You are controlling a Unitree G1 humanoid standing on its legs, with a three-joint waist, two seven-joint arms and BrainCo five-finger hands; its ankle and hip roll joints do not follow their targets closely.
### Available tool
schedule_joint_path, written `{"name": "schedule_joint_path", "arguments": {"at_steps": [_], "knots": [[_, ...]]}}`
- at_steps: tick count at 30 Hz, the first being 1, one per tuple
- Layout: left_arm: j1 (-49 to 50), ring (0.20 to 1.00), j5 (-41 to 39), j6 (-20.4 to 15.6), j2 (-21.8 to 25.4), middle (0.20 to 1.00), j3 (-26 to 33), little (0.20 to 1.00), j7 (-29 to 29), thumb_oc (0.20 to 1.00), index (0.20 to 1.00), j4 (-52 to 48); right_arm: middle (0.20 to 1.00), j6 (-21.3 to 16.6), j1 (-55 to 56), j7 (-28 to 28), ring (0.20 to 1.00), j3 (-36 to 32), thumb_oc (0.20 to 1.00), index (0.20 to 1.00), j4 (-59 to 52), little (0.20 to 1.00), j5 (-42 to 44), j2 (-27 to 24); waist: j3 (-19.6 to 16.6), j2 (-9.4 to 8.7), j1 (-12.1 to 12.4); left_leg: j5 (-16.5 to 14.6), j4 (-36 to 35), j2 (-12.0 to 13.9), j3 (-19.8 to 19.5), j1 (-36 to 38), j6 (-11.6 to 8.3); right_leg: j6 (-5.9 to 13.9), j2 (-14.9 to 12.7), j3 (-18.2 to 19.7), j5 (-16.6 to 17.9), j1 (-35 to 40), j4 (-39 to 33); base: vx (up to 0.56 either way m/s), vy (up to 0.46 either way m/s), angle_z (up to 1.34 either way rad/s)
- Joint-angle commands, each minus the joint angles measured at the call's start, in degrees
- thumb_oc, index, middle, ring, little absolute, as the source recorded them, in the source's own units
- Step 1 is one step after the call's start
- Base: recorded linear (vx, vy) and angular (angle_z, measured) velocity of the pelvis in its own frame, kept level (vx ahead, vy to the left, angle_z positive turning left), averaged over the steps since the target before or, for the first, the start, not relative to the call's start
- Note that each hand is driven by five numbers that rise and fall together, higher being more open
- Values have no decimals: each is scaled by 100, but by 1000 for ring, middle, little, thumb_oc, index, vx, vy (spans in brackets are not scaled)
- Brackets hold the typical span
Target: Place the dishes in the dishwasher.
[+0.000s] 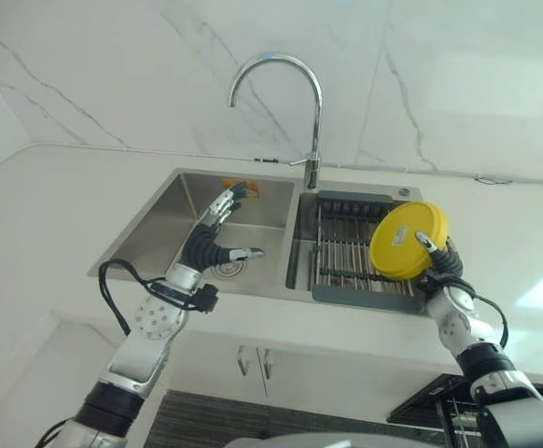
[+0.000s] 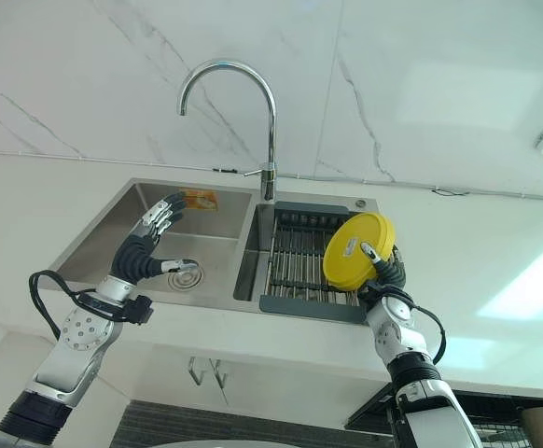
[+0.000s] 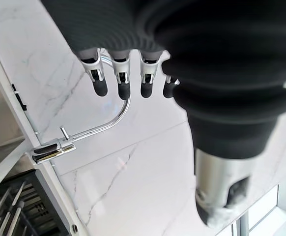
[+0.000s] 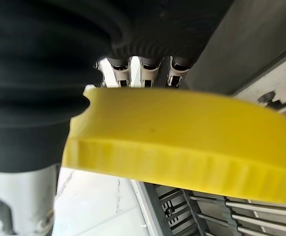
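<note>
A round yellow plate [image 1: 408, 240] — tilted up on edge, held above the drying rack's [image 1: 346, 252] right edge.

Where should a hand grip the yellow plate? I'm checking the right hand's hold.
At its rim, from the robot's side. The yellow plate stands tilted on edge above the dish rack, and the right hand pinches its lower edge, thumb across the face, fingers behind.

Left basin [image 1: 160, 233] open; faucet [image 1: 295, 93] arches over divider; rack [image 1: 346, 252] fills right basin.
</note>
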Motion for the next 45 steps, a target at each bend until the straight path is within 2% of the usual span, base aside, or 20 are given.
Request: {"name": "schedule_joint_path", "arguments": {"at_steps": [1,7,8,9,10,13,18,26,32,39,42,45], "knots": [[-583,1000,-235,-189,130,1000,-178,1000,20,1000,1000,67,1000,-82,-812,-75,1000,-106,1000,1000,170,1000,-52,-386,-31,143,284,-867,26,362,114,464,-242,199,-171,-369,95,-286,48,0,0,0],[-655,1000,-309,-150,199,1000,-233,1000,47,1000,1000,84,1000,141,-1041,-62,1000,23,1000,1000,439,1000,-202,-505,-19,135,327,-863,26,365,89,472,-254,193,-163,-394,74,-263,57,14,0,3],[-644,1000,-300,-137,185,1000,-231,1000,43,1000,1000,61,460,204,-1050,-35,460,54,460,460,462,460,-333,-517,-17,135,332,-863,26,364,82,473,-252,191,-163,-392,65,-260,60,28,3,10],[-630,1000,-294,-136,174,1000,-221,1000,33,1000,1000,44,395,246,-1037,-9,395,85,395,395,476,395,-436,-522,-11,132,336,-859,26,364,79,473,-252,190,-163,-391,64,-260,64,26,1,8],[-616,1000,-292,-128,175,1000,-221,1000,37,1000,1000,21,200,305,-1026,-16,200,126,200,200,472,200,-539,-536,-10,128,339,-858,26,361,74,473,-248,188,-160,-390,62,-257,65,21,-5,6],[-599,1000,-289,-126,182,1000,-224,1000,29,1000,1000,6,200,484,-1014,94,200,282,200,200,501,200,-861,-591,0,112,351,-853,26,357,58,470,-248,187,-157,-385,61,-253,63,13,-6,2],[-604,1000,-311,-115,190,1000,-187,1000,-13,1000,1000,22,200,634,-1048,155,200,404,200,200,509,200,-937,-672,23,101,360,-839,26,362,60,465,-256,185,-157,-385,60,-254,72,0,0,0],[-579,1000,-329,-97,183,1000,-148,1000,-38,1000,1000,-2,200,557,-993,92,200,365,200,200,499,200,-963,-662,47,104,362,-841,26,359,44,487,-257,180,-153,-387,45,-229,82,0,0,0],[-535,1000,-315,-139,143,1000,-150,1000,-25,1000,1000,14,200,305,-878,-58,200,302,200,200,229,200,-809,-562,52,127,323,-845,26,361,61,497,-257,176,-148,-359,44,-233,82,0,0,0],[-416,1000,-306,-235,78,1000,-100,1000,-79,1000,1000,67,200,-292,-612,431,200,-30,200,200,-464,200,26,-258,56,158,261,-866,26,356,91,527,-243,183,-160,-351,42,-218,81,-8,24,0],[-339,1000,-312,-232,22,1000,-17,1000,-168,1000,1000,17,200,-545,-468,748,200,-283,200,200,-1130,200,395,-195,55,160,198,-876,26,334,107,539,-227,206,-187,-334,51,-228,98,-28,90,-1],[-318,1000,-305,-235,-26,1000,21,1000,-185,1000,1000,20,200,-721,-386,820,200,-480,200,200,-1550,200,505,-172,48,145,157,-884,26,301,105,538,-202,239,-221,-314,67,-250,123,-37,110,-1]]}}
